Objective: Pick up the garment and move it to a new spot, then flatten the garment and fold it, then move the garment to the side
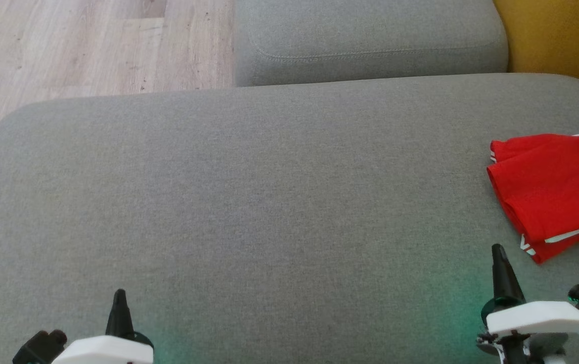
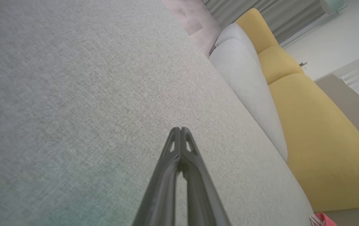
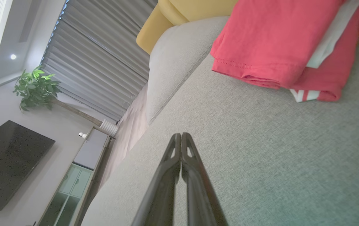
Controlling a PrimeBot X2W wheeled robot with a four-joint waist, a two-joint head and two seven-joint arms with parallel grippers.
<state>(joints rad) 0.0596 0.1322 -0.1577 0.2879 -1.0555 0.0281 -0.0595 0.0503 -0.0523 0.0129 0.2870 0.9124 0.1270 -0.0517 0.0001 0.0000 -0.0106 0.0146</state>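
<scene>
Our left gripper (image 2: pixel 181 129) had its two dark fingers pressed together at the tips with nothing between them. It sat low over the grey fabric at the lower left of the head view, and we could not tell whether the tips touched the cloth. Our right gripper (image 3: pixel 181 135) was closed tip to tip in the same way and carried nothing. It sat at the lower right of the head view, near the closest corner of the garment (image 1: pixel 552 187) but apart from it. The garment, red with white stripes at its hems, lay folded in layers on the right side of the large grey seat cushion (image 1: pixel 269 202) and ran past the right edge of the head view. In the right wrist view we saw its folded edges stacked, with a white band between two layers. Beyond the seat's far edge sat a second grey cushion (image 1: pixel 370 40), with a yellow cushion (image 1: pixel 557 35) to its right and pale wooden floor (image 1: pixel 67 45) to its left. Farther off, the right wrist view showed grey curtains (image 3: pixel 104 62), a green plant (image 3: pixel 35 86) and a dark screen (image 3: pixel 7 163) on the wall.
</scene>
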